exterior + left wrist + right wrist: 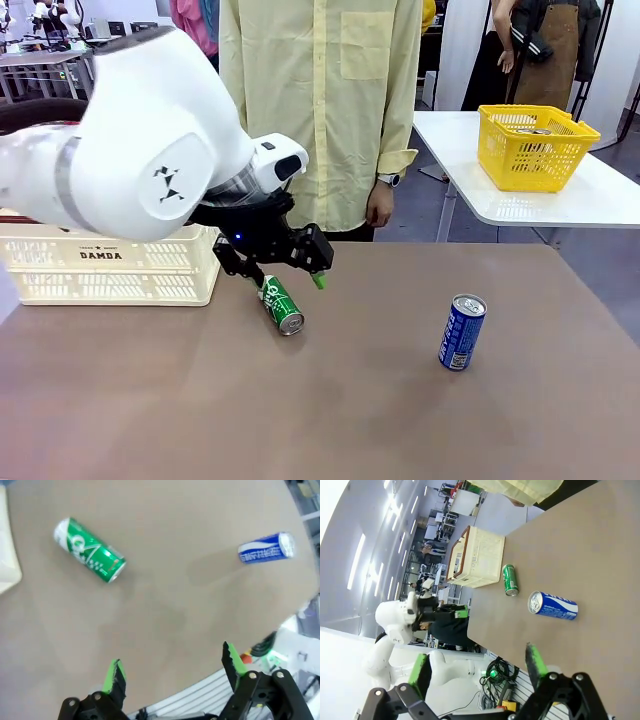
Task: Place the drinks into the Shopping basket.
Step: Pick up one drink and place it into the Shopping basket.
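Green can [282, 305] is being shown lying on its side toward the table's far edge, just beside the Shopping basket [110, 272], its long axis slanting from far edge to near edge. The left gripper [289, 273] is being held above its far end, jaws apart and empty, and is judged the nearer. Blue can [461, 332] is standing upright nearer the right edge. The right gripper [476, 652] is likewise being held with jaws apart.

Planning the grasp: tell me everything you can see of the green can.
The slim green aluminium can with white lettering lies on its side on the brown table, one silver end turned toward the robot. It rests beside the corner of the cream slatted basket, without touching it, and well apart from the upright blue can. The open left gripper hovers above it, not touching.
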You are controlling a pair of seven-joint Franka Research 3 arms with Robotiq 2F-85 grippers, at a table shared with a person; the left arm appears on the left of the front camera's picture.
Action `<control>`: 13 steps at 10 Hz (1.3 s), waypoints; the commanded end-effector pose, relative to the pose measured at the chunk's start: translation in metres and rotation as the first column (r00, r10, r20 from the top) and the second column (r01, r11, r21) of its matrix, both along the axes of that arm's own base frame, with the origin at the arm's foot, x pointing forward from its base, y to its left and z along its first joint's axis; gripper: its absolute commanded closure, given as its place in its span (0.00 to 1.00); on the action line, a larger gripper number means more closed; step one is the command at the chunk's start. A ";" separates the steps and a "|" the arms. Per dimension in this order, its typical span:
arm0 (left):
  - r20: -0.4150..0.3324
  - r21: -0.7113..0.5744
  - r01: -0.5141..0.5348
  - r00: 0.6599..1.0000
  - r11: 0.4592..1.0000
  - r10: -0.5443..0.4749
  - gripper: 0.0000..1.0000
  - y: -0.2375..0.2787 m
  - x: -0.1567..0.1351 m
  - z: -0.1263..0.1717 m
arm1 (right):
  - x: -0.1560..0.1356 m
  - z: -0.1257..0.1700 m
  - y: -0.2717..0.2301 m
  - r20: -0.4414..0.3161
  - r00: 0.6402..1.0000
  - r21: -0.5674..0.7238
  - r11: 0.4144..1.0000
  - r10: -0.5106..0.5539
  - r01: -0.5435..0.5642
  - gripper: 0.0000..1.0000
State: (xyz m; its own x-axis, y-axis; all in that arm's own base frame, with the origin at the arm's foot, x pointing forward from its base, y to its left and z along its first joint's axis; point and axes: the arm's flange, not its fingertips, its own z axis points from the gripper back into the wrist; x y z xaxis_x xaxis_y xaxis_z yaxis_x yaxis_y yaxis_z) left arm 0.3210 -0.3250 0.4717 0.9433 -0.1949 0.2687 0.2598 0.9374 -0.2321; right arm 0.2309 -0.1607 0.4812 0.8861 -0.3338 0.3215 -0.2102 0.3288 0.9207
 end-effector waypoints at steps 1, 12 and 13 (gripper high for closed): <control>-0.159 0.132 -0.032 0.986 0.991 0.053 0.00 -0.027 0.066 -0.009 | 0.002 0.005 0.001 0.012 1.000 0.017 1.000 -0.001 0.001 0.00; -0.244 0.118 -0.233 0.936 0.965 0.255 0.00 0.001 0.164 -0.062 | 0.002 0.005 0.001 0.012 1.000 0.017 1.000 -0.001 0.001 0.00; -0.224 0.111 -0.264 0.932 0.958 0.283 0.00 -0.001 0.165 -0.068 | 0.002 0.005 0.001 0.012 1.000 0.017 1.000 -0.001 0.001 0.00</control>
State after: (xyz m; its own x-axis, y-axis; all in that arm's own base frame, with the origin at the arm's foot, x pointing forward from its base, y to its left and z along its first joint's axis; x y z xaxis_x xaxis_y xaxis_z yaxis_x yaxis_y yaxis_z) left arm 0.4831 -0.3261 0.4063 0.9998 0.0188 -0.0029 -0.0190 0.9851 -0.1707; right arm 0.2306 -0.1603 0.4812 0.8874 -0.3318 0.3201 -0.2106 0.3260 0.9216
